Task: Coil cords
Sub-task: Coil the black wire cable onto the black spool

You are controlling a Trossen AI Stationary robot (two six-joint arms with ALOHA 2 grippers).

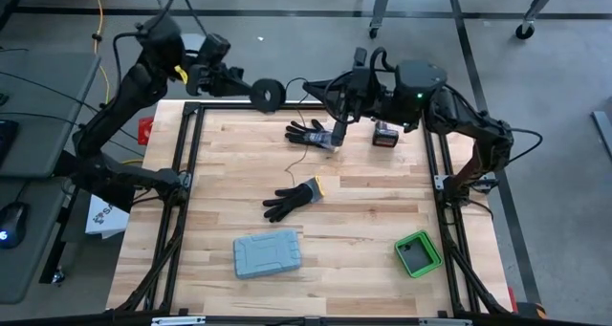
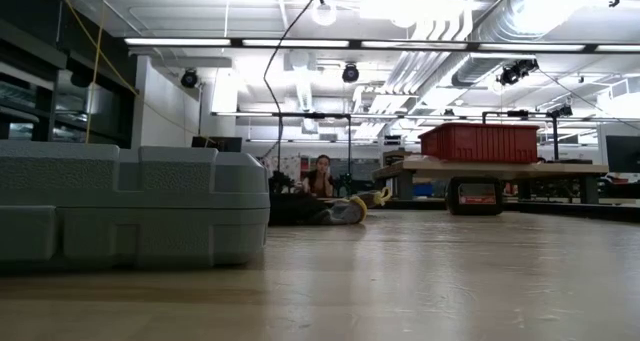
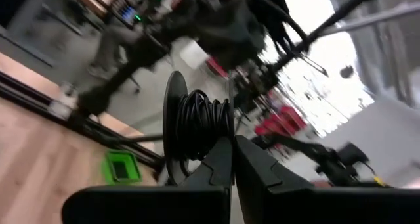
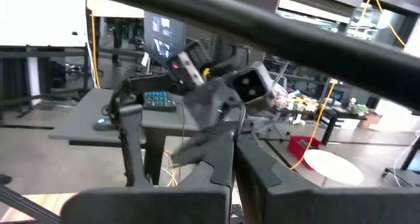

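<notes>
Both pincers are up over the far edge of the worktop [image 1: 335, 221]. Left pincer [image 1: 247, 87] is clamped on a black spool [image 1: 268, 94] wound with the cord [image 3: 203, 122]. Right pincer [image 1: 337, 127] is closed, pinching the thin strand above a glove [image 1: 311, 133].

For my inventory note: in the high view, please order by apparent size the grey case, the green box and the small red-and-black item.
1. Grey case, clearly largest.
2. Green box.
3. Red-and-black item, smallest.
</notes>
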